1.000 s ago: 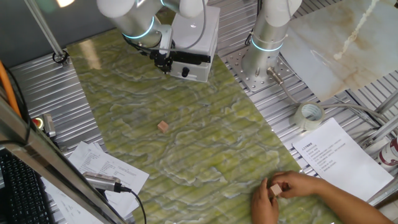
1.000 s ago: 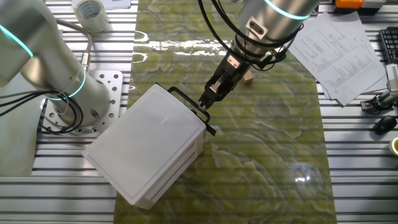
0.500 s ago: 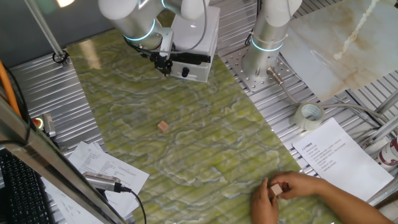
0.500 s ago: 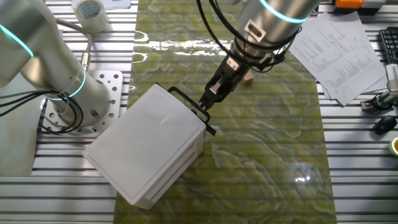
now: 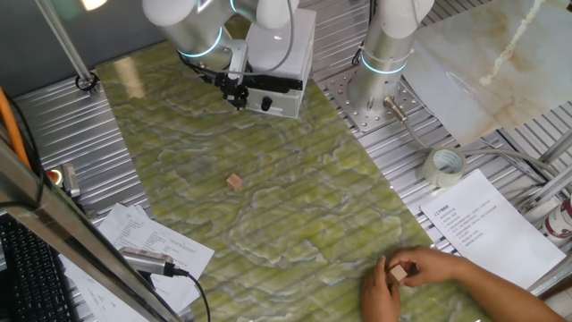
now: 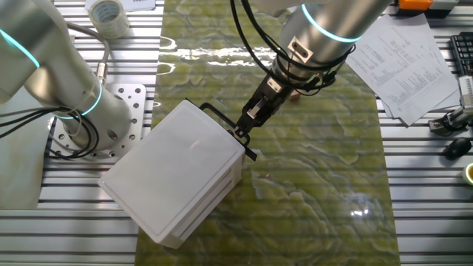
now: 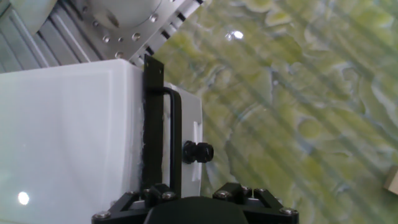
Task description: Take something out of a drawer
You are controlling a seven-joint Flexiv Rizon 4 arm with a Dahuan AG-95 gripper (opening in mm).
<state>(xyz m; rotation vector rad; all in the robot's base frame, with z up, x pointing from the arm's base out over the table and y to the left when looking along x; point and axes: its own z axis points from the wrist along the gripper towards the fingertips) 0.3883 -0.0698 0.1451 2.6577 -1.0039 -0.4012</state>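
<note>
The white box (image 6: 174,177) stands at the mat's edge, also in one fixed view (image 5: 284,54). Its drawer (image 7: 186,134) is pushed in, with the black bar handle (image 6: 222,122) on its front; what lies inside is hidden. My gripper (image 6: 242,130) is right at the handle, also in one fixed view (image 5: 235,97). In the hand view my gripper (image 7: 199,198) is open, its finger blocks wide apart, with the handle (image 7: 176,137) running between them near the left one.
A loose tan wooden block (image 5: 234,182) lies mid-mat, also in the other fixed view (image 6: 295,94) behind my arm. A person's hand (image 5: 420,277) holds another block (image 5: 397,271) at the mat's near corner. A second robot's base (image 5: 375,80), tape roll (image 5: 444,165) and papers (image 5: 487,224) lie beside.
My gripper has crept slightly closer to the drawer handle. The drawer, blocks and hand have not moved.
</note>
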